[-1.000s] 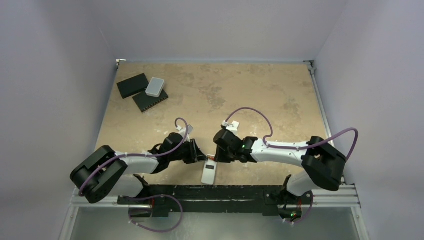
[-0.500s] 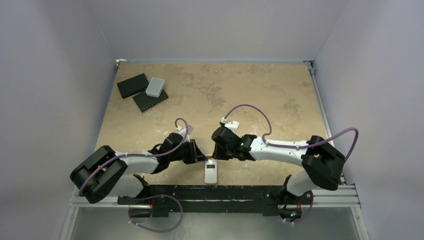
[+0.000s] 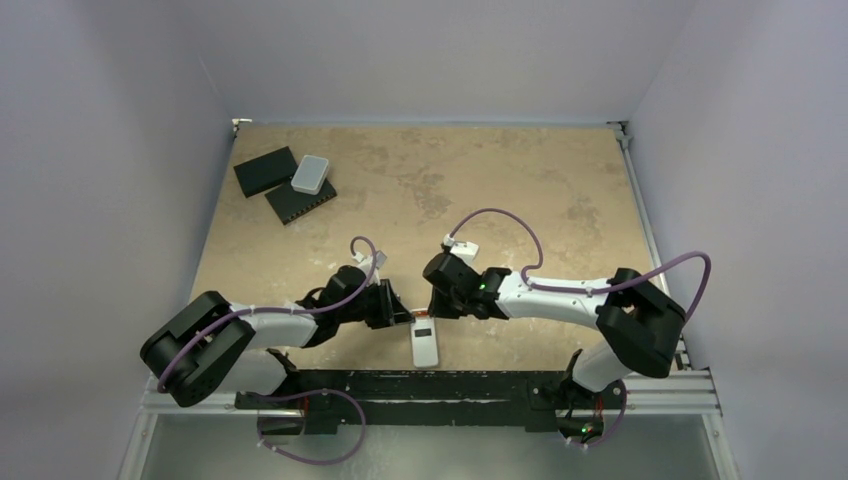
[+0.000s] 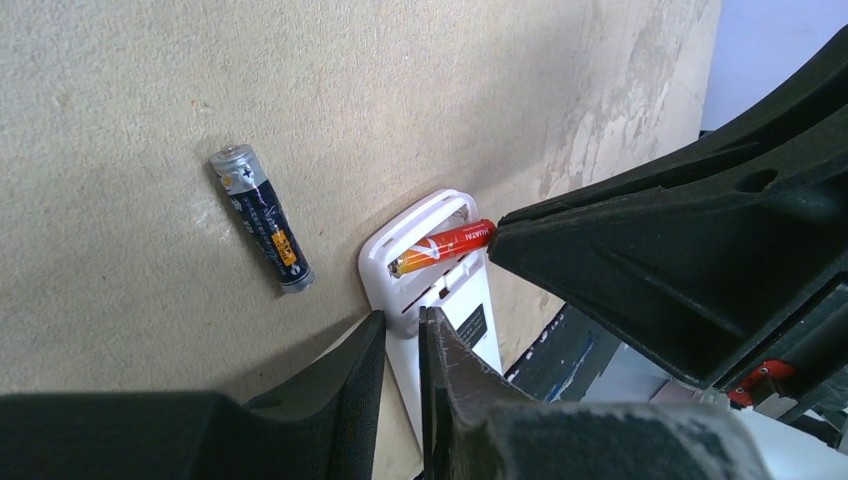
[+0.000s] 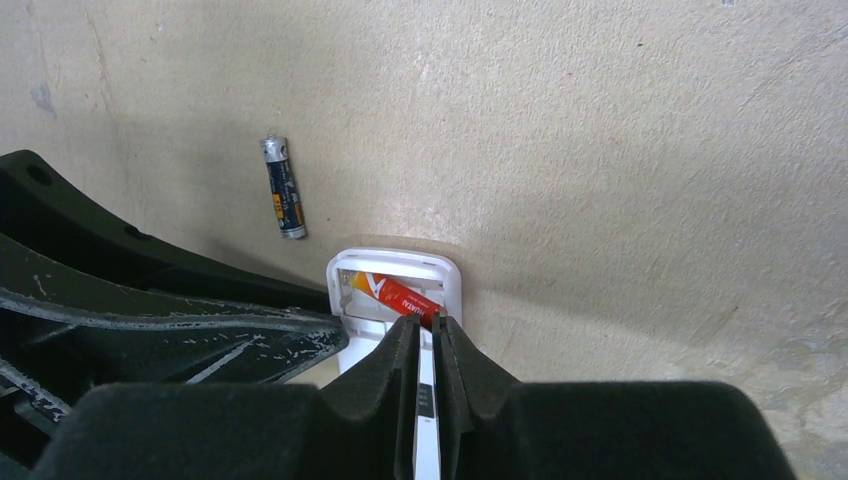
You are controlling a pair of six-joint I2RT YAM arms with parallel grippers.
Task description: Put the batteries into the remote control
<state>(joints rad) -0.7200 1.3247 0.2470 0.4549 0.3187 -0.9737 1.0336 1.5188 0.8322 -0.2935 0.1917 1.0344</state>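
Note:
The white remote control (image 3: 425, 345) lies back up near the table's front edge, its battery bay (image 5: 400, 262) open. A reddish-orange battery (image 5: 395, 291) (image 4: 445, 247) rests slantwise in the bay. My right gripper (image 5: 425, 325) (image 3: 431, 314) is shut on that battery's end. From the left, my left gripper (image 4: 402, 318) (image 3: 408, 317) is closed to a narrow gap over the remote's (image 4: 470, 310) left edge. A dark grey-black battery (image 4: 262, 218) (image 5: 283, 201) lies loose on the table just beyond the remote. In the top view the arms hide it.
Two flat black slabs (image 3: 265, 170) (image 3: 300, 203) and a light grey rounded box (image 3: 311, 174) sit at the far left corner. The black base rail (image 3: 470, 385) runs right in front of the remote's near end. Walls close in the table on three sides.
The remote's near end has swung slightly right and the right arm has edged left with it. The left arm has hardly moved.

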